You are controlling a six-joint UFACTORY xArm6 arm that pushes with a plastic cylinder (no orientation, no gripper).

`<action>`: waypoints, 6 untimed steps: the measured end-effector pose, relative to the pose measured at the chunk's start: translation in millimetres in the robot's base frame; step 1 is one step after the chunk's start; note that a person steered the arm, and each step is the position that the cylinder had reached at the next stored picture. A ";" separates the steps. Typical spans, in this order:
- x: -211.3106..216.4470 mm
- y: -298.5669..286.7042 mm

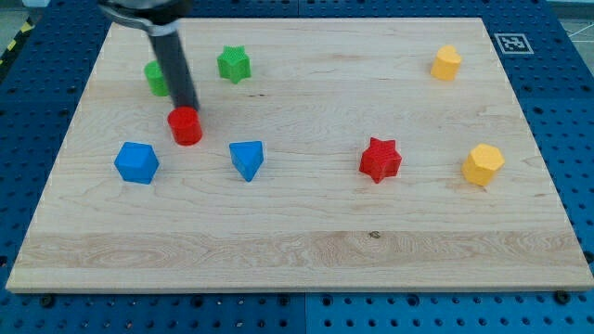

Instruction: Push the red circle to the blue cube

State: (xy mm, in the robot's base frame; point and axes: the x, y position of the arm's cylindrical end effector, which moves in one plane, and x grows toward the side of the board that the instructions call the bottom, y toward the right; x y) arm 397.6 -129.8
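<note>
The red circle (186, 126) lies on the wooden board at the view's upper left. My tip (189, 108) is at the red circle's top edge, touching it or nearly so. The blue cube (136, 162) lies to the lower left of the red circle, a short gap apart. The rod rises from the tip toward the view's top left and hides part of a green block (155, 78).
A green star (234, 64) lies right of the rod. A blue triangular block (247, 159) lies right of the red circle. A red star (380, 159) is at centre right. Yellow blocks lie at the upper right (446, 62) and right (483, 164).
</note>
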 end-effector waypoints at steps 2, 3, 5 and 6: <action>9.3 11.1; 36.6 7.5; 36.4 -3.5; 32.9 -23.4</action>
